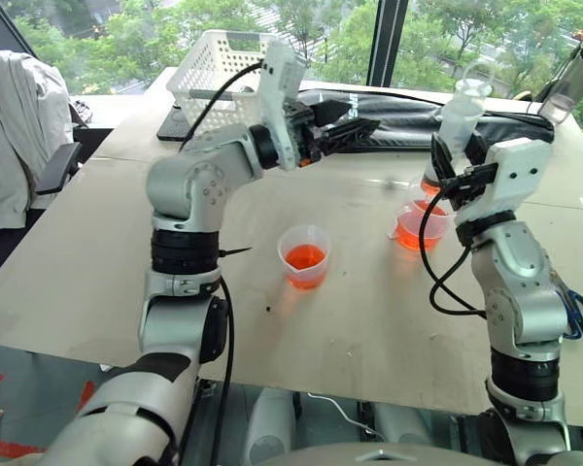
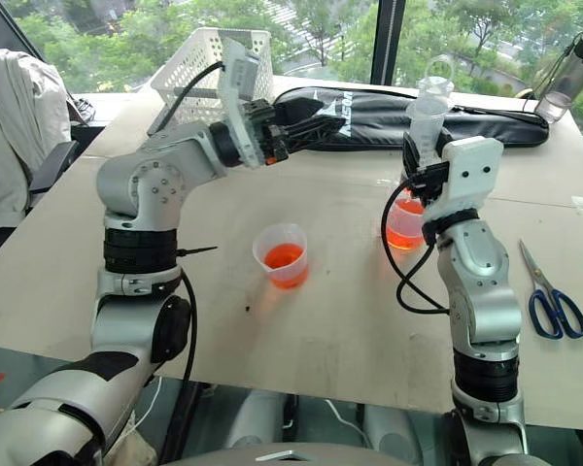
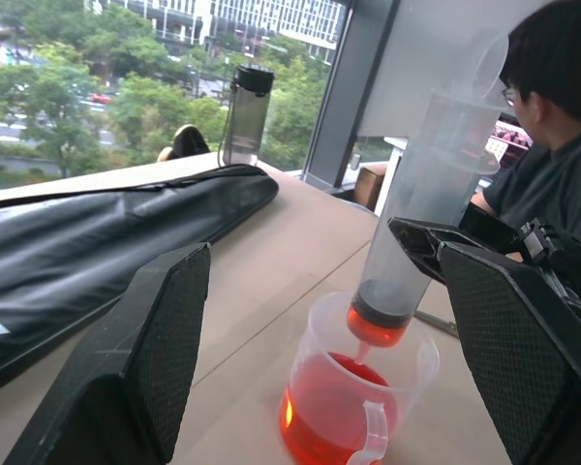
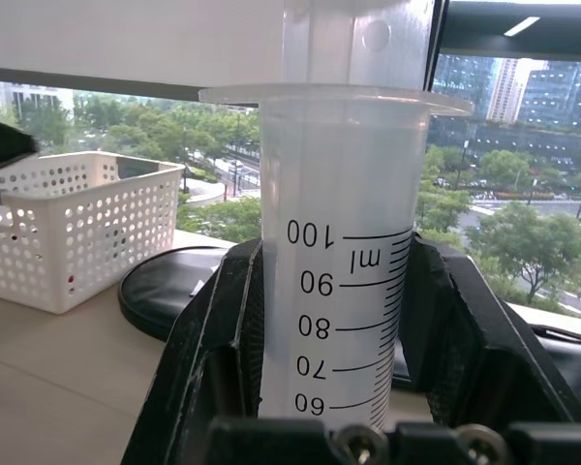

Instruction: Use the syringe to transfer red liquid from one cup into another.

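- My right tool (image 4: 334, 387) grips the syringe (image 2: 427, 116) by its barrel, both black fingers (image 4: 208, 358) pressed against the clear plastic just under the flange, with the printed graduations facing my wrist.
- My right forearm rises steeply from the near edge of the surface (image 2: 321, 320), wrist bent so the syringe stands nearly upright, plunger end high.
- The syringe's reddish nozzle tip (image 3: 373, 329) hangs just above the red liquid (image 3: 334, 407) inside the handled cup (image 3: 353, 397), within its rim; I cannot tell whether the tip touches the liquid.
- The handled cup stands on the surface directly below my right tool, on my right side.
- My left tool (image 1: 345, 124) is spread wide and holds nothing; its two fingers (image 3: 150, 339) frame the syringe and handled cup in my left wrist view.
- My left arm goes up from the shoulder, bends at the elbow and reaches across toward the right, the tool held roughly level above the surface, near a black bag (image 2: 408, 116) at the far side.
- The small cup (image 1: 304, 254) with red liquid in it stands alone mid-surface, between my arms, well apart from the handled cup.
- A white basket (image 2: 209, 58) stands at the far edge, scissors (image 2: 554, 301) lie to my right, and a person (image 3: 552, 155) sits beyond the surface.
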